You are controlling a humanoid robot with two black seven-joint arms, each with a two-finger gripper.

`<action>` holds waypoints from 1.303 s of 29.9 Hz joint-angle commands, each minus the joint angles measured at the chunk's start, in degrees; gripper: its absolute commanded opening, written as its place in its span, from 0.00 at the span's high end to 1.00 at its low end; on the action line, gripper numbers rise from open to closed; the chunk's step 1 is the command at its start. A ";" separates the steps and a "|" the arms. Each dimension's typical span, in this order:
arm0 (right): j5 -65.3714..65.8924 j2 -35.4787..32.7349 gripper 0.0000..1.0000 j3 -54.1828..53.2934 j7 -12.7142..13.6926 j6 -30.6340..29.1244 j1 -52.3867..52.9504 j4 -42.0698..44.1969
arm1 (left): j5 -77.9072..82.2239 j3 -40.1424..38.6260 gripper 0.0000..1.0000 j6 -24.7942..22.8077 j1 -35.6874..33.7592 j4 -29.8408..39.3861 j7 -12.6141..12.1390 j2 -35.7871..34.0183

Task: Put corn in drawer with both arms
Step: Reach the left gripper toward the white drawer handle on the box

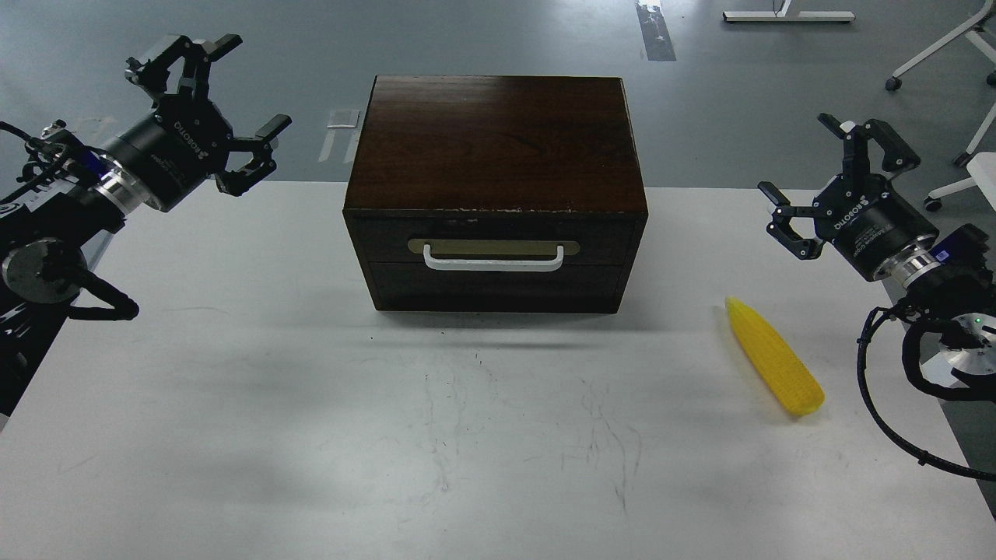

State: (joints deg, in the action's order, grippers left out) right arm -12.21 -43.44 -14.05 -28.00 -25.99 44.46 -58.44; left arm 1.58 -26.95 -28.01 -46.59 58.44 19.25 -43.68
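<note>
A dark brown wooden box (496,132) stands at the back middle of the white table (311,435). Its drawer (495,250) is pushed in flush, with a white bar handle (493,260) on a brass-coloured plate. The yellow corn (774,355) lies on the table to the right of the box, its pointed end toward the back. My left gripper (222,97) hovers open above the table's far left corner, holding nothing. My right gripper (832,175) hovers open at the far right, behind and above the corn, also holding nothing.
Grey floor lies beyond the table's far edge. White chair bases with castors (945,54) stand on the floor at the upper right. The table surface carries faint dark scuff marks (599,435) in the front middle.
</note>
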 commanded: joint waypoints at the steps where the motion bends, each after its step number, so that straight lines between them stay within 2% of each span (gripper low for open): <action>1: -0.01 0.02 0.00 -0.01 0.00 0.06 -0.08 0.00 | 0.00 -0.30 0.02 0.01 0.01 0.00 -0.09 -0.09; 8: -0.01 0.11 0.00 -0.01 0.00 0.06 0.01 0.00 | 0.00 -0.30 0.02 0.01 0.01 0.00 -0.79 0.09; 18: 0.08 0.11 0.00 -0.10 0.00 -0.03 0.01 0.00 | 2.09 -0.38 0.02 0.01 -1.83 -0.43 -0.27 -0.88; 23: 0.08 0.11 0.00 -0.10 0.00 -0.12 0.18 0.00 | 16.94 -0.74 0.02 0.01 -9.04 1.58 0.96 -2.02; 25: 0.08 0.11 0.00 -0.10 0.00 -0.12 0.36 0.00 | 25.36 -0.74 0.02 0.01 -14.12 3.77 2.71 -1.85; 29: 0.17 0.11 0.00 -0.01 0.00 -0.12 0.54 0.00 | 34.43 -0.65 0.02 0.01 -19.41 8.52 4.65 -0.71; 33: 0.17 0.02 0.00 -0.01 0.00 -0.12 0.71 0.00 | 53.28 -0.12 0.02 0.01 -25.12 15.28 5.71 4.29; 37: 0.17 -0.07 0.00 -0.01 0.00 -0.12 0.71 0.00 | 71.69 0.05 0.02 0.01 -26.01 18.54 6.15 9.39; 39: 0.17 -0.33 0.00 -0.01 0.00 -0.12 0.71 0.00 | 83.26 0.58 0.02 0.01 -26.18 19.16 8.42 12.73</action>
State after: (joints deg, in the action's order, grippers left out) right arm -12.03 -43.46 -14.05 -28.00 -26.11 45.18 -58.42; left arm 70.99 -26.90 -28.05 -72.41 76.45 25.53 -34.93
